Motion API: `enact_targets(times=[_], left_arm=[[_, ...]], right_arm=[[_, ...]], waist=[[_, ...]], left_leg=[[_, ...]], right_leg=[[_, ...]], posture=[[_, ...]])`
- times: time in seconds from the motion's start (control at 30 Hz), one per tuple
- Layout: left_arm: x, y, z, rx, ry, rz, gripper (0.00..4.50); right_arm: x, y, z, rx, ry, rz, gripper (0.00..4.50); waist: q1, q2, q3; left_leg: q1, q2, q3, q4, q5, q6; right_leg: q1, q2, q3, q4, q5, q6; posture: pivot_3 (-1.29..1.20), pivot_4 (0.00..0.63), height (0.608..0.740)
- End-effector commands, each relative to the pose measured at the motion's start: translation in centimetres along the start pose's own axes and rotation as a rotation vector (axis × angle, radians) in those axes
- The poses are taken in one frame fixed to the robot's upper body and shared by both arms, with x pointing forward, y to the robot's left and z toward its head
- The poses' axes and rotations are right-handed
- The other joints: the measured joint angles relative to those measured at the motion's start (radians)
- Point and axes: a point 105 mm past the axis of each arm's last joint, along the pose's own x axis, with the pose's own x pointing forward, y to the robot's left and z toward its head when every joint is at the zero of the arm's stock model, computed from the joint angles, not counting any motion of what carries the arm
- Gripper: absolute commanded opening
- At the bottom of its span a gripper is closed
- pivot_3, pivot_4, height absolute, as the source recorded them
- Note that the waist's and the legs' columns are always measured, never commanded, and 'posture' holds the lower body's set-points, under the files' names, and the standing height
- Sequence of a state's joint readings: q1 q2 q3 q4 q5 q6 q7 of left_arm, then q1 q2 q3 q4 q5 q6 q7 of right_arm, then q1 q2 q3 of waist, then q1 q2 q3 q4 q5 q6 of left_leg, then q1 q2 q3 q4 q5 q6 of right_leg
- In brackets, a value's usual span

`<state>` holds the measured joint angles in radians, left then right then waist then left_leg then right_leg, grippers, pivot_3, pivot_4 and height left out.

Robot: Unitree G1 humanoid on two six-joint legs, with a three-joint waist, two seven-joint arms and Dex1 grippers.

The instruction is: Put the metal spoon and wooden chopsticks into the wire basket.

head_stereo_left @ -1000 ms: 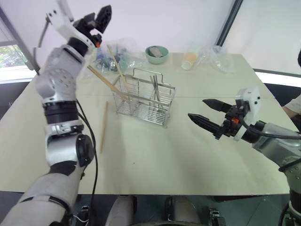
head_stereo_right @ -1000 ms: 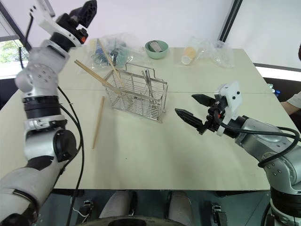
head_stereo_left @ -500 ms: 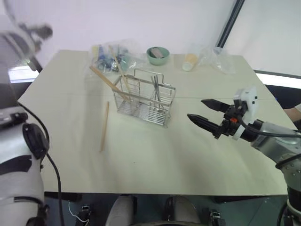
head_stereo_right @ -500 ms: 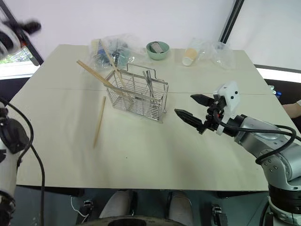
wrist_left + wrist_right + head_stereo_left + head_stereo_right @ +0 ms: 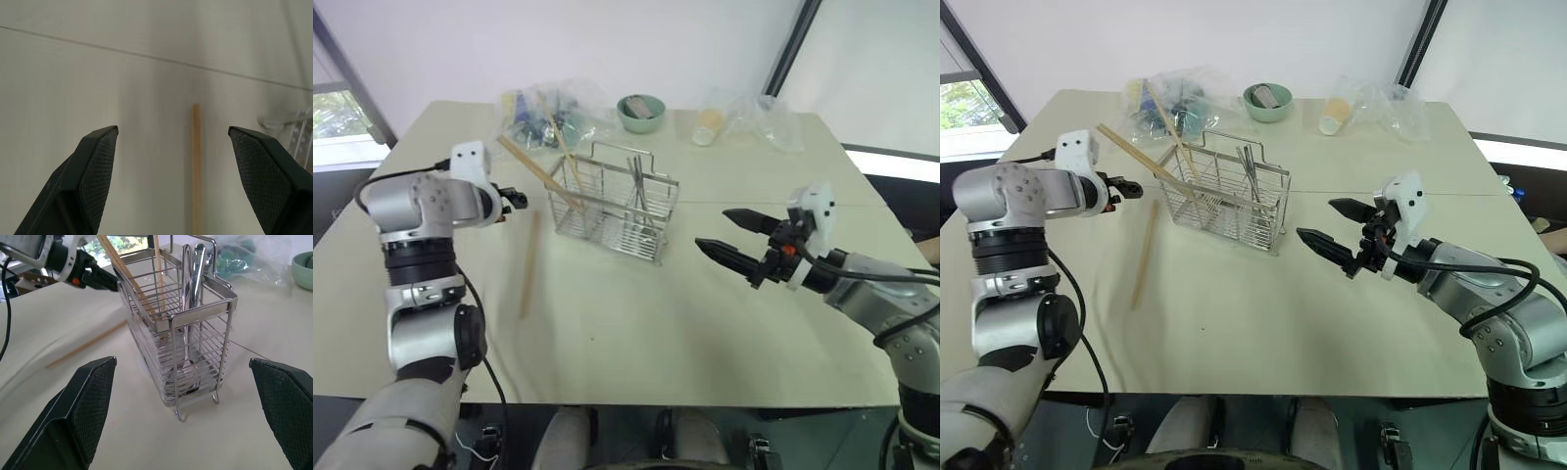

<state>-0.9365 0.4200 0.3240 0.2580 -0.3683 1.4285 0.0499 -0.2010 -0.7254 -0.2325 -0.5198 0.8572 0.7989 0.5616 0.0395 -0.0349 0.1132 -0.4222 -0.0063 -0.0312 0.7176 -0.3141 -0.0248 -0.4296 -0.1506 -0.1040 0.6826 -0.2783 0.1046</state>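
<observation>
One long, thin, light-brown wooden chopstick (image 5: 529,264) lay flat on the pale table (image 5: 636,323), beside the silver wire basket (image 5: 615,208), pointing away from the robot. The empty left gripper (image 5: 188,147), jaws apart, hung above it, much nearer than the empty, wide-open right gripper (image 5: 729,240).

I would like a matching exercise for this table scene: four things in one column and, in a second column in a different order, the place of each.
Things:
1. loose chopstick
2. metal spoon
3. green bowl
4. right gripper

Places:
A. at the far edge of the table, behind the wire basket
B. standing upright inside the basket
C. lying flat on the table, on the basket's left side
D. above the table on the basket's right side, jaws open and holding nothing

Right pairs: 1-C, 2-B, 3-A, 4-D
</observation>
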Motion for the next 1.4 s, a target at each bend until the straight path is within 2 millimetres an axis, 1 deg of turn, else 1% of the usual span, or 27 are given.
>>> enact_targets(times=[0.03,0.17,0.33,0.5,0.7,0.8,0.97,1.0,1.13,1.27,1.33,1.4], left_arm=[[0.1,-0.7,-0.1,0.041,-0.016,0.009,3.79],[1.1,-1.5,-1.3,0.073,0.02,0.002,3.79],[2.1,-1.5,-2.8,0.095,0.073,0.017,3.79],[3.2,-1.1,-4.3,0.074,0.128,0.027,3.79],[3.9,-0.8,-5.2,0.054,0.156,0.023,3.79],[4.0,-0.7,-4.9,0.039,0.143,0.016,2.99],[3.8,-0.4,-4.1,0.021,0.118,0.027,0.4],[3.8,-0.2,-3.9,0.016,0.112,0.032,0.11],[3.6,0.2,-3.4,0.003,0.099,0.047,0.11],[3.4,1.4,-2.6,0.003,0.057,0.091,0.11],[3.3,2.1,-1.8,0.006,0.014,0.117,0.11],[2.6,3.9,0.5,-0.007,-0.101,0.172,0.11]], right_arm=[[-0.2,0.3,0.9,-0.029,-0.031,0.0,4.5],[-0.5,0.5,0.7,-0.024,-0.028,-0.008,4.5],[-0.8,0.7,0.5,-0.022,-0.023,-0.011,4.5],[-1.0,0.9,0.7,-0.025,-0.029,-0.02,4.5],[-0.9,0.9,0.8,-0.026,-0.033,-0.017,4.5],[-0.8,1.0,0.9,-0.038,-0.034,-0.007,4.5],[-0.8,1.0,1.1,-0.043,-0.035,-0.001,4.5],[-0.7,1.1,1.1,-0.043,-0.036,0.0,4.5],[-0.6,1.2,1.1,-0.047,-0.04,0.011,4.5],[-0.4,1.2,1.3,-0.055,-0.045,0.017,4.5],[-0.4,1.1,1.4,-0.058,-0.048,0.018,4.5],[-0.3,1.1,1.6,-0.061,-0.051,0.02,4.5]], waist=[[0.0,0.0,0.0],[0.0,0.0,0.0],[0.0,0.0,0.0],[0.0,0.0,0.0],[0.0,0.005,-0.003],[0.0,0.006,-0.004],[0.003,0.006,-0.004],[0.003,0.006,-0.004],[0.001,0.005,-0.004],[0.0,0.005,-0.004],[0.0,0.005,-0.003],[-0.002,0.004,-0.002]], left_leg=[[0.0,0.0,0.0,0.0,0.0,0.0],[0.002,0.0,0.0,0.0,0.0,0.0],[0.0,0.0,0.0,0.0,0.0,0.0],[0.0,-0.001,0.001,0.0,0.0,0.0],[0.002,0.0,0.0,0.0,0.0,0.001],[0.003,0.0,0.0,0.0,0.0,0.001],[0.003,0.0,0.0,0.0,0.0,0.001],[0.002,-0.001,0.0,0.001,0.0,0.001],[0.001,-0.001,0.0,0.001,0.0,0.001],[0.001,-0.001,0.0,0.0,0.0,0.001],[0.002,0.0,0.0,0.0,0.0,0.001],[0.001,0.0,0.0,0.0,0.0,0.001]], right_leg=[[0.0,0.0,0.0,0.0,0.0,0.0],[0.001,0.0,0.0,0.0,0.0,0.0],[0.001,0.0,0.0,0.0,0.0,0.0],[0.0,0.0,0.0,0.0,0.0,0.0],[0.002,0.0,0.0,0.0,0.0,-0.001],[0.003,0.0,0.0,0.0,0.0,-0.001],[0.003,0.0,-0.001,0.0,0.0,-0.001],[0.003,0.0,-0.001,0.0,0.0,0.0],[0.003,0.0,-0.001,0.0,0.0,0.0],[0.002,0.0,-0.001,0.0,0.0,0.0],[0.002,0.0,-0.001,0.0,0.0,0.0],[0.001,0.0,-0.001,0.0,0.0,0.0]], posture=[[0.0,0.15,0.633],[0.0,0.15,0.633],[0.0,0.15,0.633],[0.0,0.15,0.633],[0.0,0.15,0.633],[0.0,0.15,0.633],[0.0,0.15,0.633],[0.0,0.15,0.633],[0.0,0.15,0.633],[0.0,0.15,0.633],[0.0,0.15,0.633],[0.0,0.15,0.633]])
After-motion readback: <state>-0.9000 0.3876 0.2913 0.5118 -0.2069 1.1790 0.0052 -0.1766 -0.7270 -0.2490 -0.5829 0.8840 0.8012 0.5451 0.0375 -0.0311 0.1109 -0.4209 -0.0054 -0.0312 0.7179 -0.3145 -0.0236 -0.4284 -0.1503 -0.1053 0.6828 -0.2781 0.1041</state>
